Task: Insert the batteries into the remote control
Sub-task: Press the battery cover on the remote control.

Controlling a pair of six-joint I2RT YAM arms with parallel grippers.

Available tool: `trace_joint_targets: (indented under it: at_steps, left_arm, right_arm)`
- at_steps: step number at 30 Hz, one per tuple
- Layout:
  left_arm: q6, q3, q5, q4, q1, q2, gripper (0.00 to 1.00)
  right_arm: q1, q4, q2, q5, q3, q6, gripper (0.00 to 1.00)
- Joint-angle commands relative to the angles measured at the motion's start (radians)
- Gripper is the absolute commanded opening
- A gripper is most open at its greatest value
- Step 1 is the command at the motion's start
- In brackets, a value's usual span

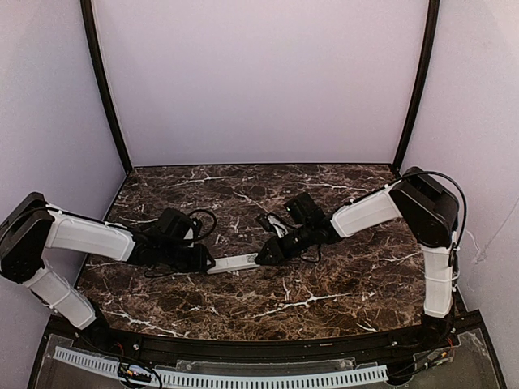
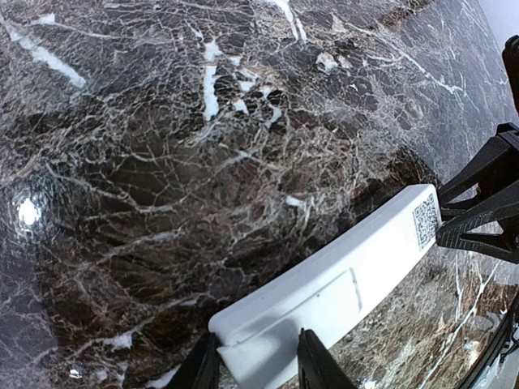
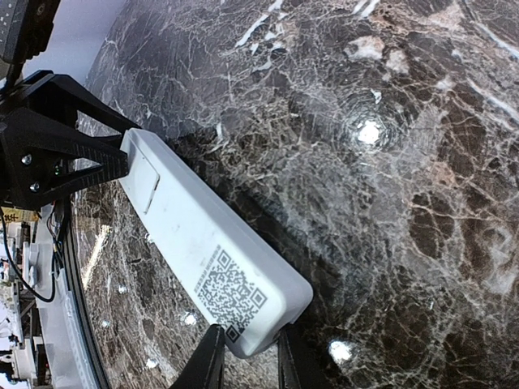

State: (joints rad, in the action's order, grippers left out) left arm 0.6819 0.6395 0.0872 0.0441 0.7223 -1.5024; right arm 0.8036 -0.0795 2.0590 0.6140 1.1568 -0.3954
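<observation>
- The remote control (image 1: 235,262) hangs between the two arms at the middle of the table, seemingly a little above it (a shadow lies under it in both wrist views).
- Its upper face shows the battery lid (image 2: 300,312) at one end, which looks closed, and a QR label (image 3: 227,292) at the other.
- The left gripper (image 2: 258,350) pinches the lid end of the remote; its fingers press on both long sides.
- The right gripper (image 3: 250,340) pinches the label end in the same way.
- No batteries show in any view.
- I judge the step in hand to be steadying the remote so the lid can come off. One gripper should hold firm while the other shifts onto the lid, and the remote should stay level and not twist.
- Under the remote is a glossy dark brown marble table top (image 1: 324,300) with white veins and bright lamp reflections.
- Behind the remote stand pale lilac walls (image 1: 259,81) and black corner posts (image 1: 105,89).
</observation>
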Motion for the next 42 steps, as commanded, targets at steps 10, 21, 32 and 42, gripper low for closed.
trace_joint_targets:
  at_steps: [10, 21, 32, 42]
  left_arm:
    - [-0.026, 0.073, -0.032, -0.126, 0.030, -0.065, 0.29]
    - [0.019, 0.099, -0.001, -0.121, 0.068, -0.139, 0.29]
    - [0.146, 0.044, 0.042, -0.016, 0.075, -0.173, 0.31]
    - [0.201, 0.003, 0.066, 0.049, 0.075, -0.162, 0.28]
  right_arm:
    - [0.022, -0.031, -0.012, 0.031, -0.009, -0.004, 0.20]
    - [0.040, -0.050, -0.004, 0.045, -0.006, -0.013, 0.18]
    - [0.064, -0.074, 0.000, 0.052, -0.021, -0.037, 0.15]
    - [0.085, -0.096, 0.007, 0.056, -0.030, -0.054, 0.14]
